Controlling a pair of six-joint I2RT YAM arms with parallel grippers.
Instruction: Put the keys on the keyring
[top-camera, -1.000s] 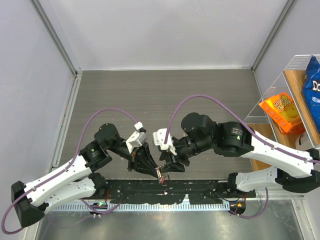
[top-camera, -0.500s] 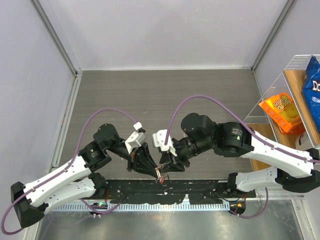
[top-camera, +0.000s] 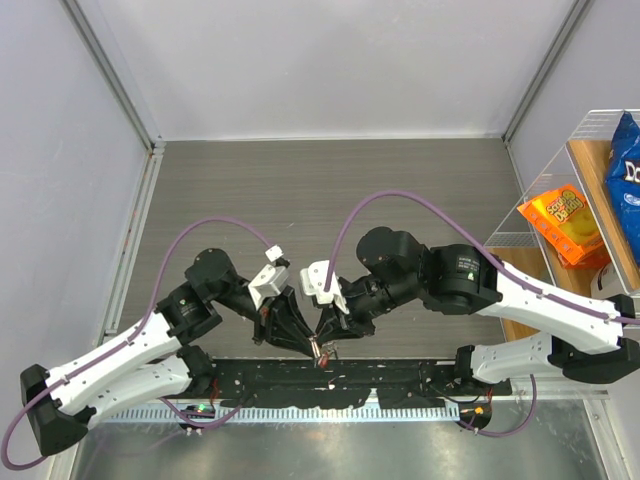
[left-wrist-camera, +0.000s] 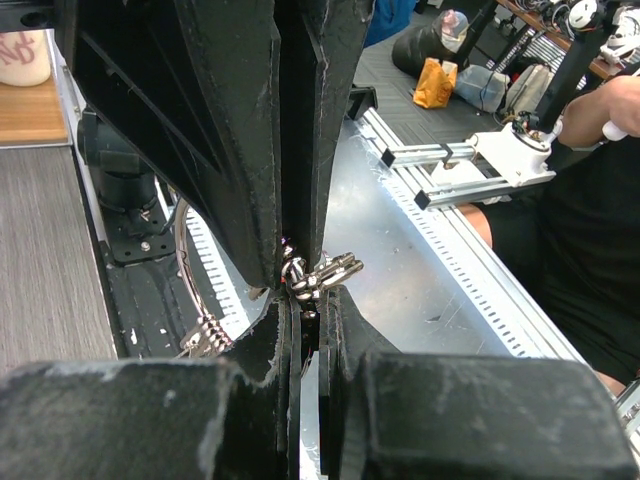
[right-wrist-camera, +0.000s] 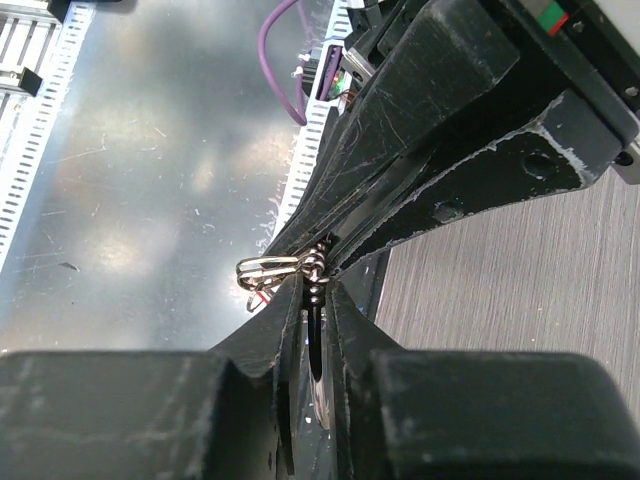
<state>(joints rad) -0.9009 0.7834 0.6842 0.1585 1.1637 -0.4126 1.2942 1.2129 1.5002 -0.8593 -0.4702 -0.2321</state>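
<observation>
1. Two arms lean inward over the near edge of the table (top-camera: 300, 190). Their tips meet just beside the black rail (top-camera: 420, 385).
2. On the left, the left gripper (top-camera: 309, 344) points right and down. Its fingers (left-wrist-camera: 270, 340) stand almost together, with only a sliver of gap, and nip a bunch of silver wire at their tips.
3. In the middle, that bunch is the keyring (right-wrist-camera: 268, 267). It is held off the table between the two pairs of tips and touches both. One narrow wire loop pokes out sideways, with small coils bunched beside it.
4. Of the keys (right-wrist-camera: 258, 297) only a red speck shows, just under the loop. Blades and other heads are too hidden to tell.
5. To the right, the right gripper (top-camera: 326, 344) points left and down, tip to tip with the left one. Its fingers (right-wrist-camera: 285, 330) sit close, leaving a thin slot, and the coils run into that slot, so it grips the keyring too.
6. At the far right, well apart, a wire rack (top-camera: 600, 115) holds an orange bag (top-camera: 562, 222) and a blue bag (top-camera: 625, 170).
</observation>
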